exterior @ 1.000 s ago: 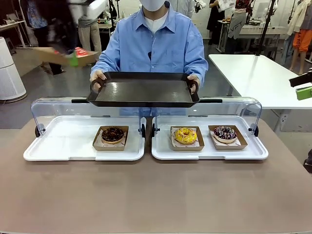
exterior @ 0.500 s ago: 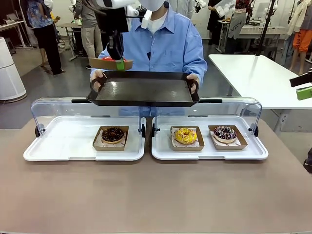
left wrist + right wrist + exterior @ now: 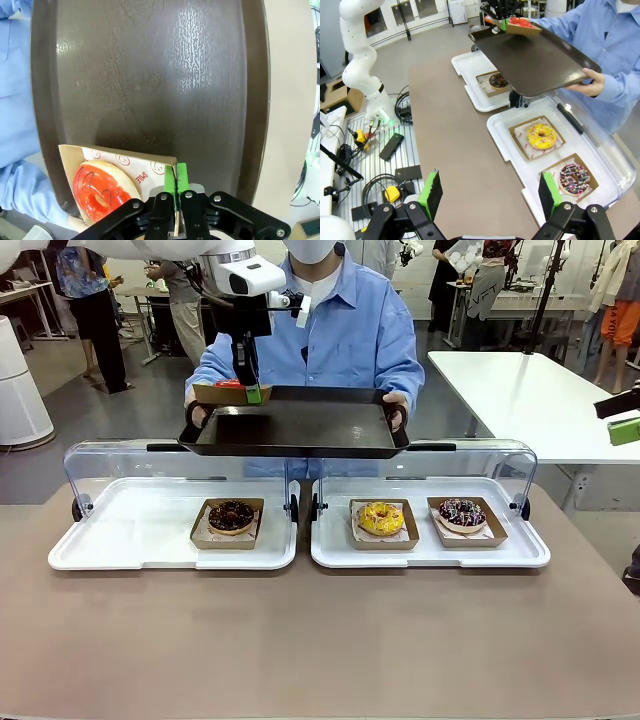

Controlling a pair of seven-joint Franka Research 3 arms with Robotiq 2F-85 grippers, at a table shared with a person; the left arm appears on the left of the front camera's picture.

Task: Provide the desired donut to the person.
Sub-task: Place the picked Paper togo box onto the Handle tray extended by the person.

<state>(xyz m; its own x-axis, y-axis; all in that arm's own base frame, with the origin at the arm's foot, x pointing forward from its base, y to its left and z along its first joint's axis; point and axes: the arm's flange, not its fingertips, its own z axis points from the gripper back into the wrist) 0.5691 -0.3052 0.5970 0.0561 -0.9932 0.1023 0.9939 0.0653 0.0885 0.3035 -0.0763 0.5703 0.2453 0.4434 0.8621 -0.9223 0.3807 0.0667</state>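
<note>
In the front view, the red-glazed donut [image 3: 228,384] is carried in a cardboard tray [image 3: 225,396] at the 10 o'clock corner of the dark serving tray [image 3: 300,428], which is held level by the person [image 3: 335,335]. The donut is laid flat, hole upward. The cardboard tray's wider side is seen running 9 to 3 o'clock. Its 6 o'clock wall is pinched between the closed jaws of the left gripper [image 3: 252,392]. The right gripper [image 3: 490,194] is seen spread wide above the table [image 3: 455,125], with nothing held.

Red-glazed donut [image 3: 100,192], brown box [image 3: 222,394], dark textured tray [image 3: 300,430], yellow donut [image 3: 380,517], rainbow-sprinkled chocolate donut [image 3: 461,511], light-blue shirt [image 3: 340,330], green-padded black fingers [image 3: 182,176]
</note>
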